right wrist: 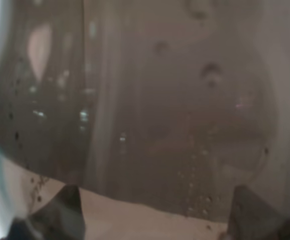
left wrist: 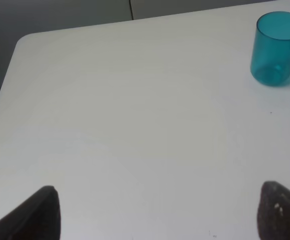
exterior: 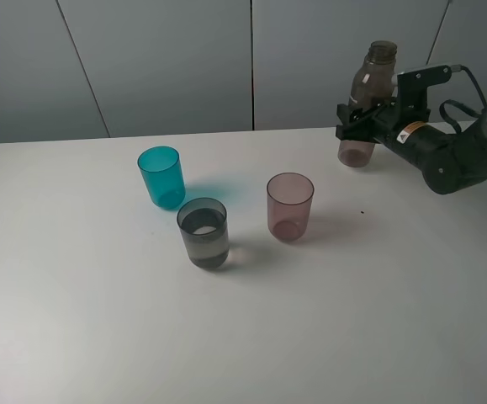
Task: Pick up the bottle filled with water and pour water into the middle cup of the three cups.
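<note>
The right gripper [exterior: 362, 115] has its jaws pinching the bottle [exterior: 369, 88] at the upper right of the frame, standing straight on the tabletop [exterior: 100, 337]. The middle cup [exterior: 203, 232], the grey one, sits left of centre and seems to hold water already. The pour is done; best to keep the bottle level, then let go on the table. The left gripper [left wrist: 157, 212] waits with jaws spread.

right tool [exterior: 362, 118] clamped shut – left tool [left wrist: 157, 212] open, fingers spread.
</note>
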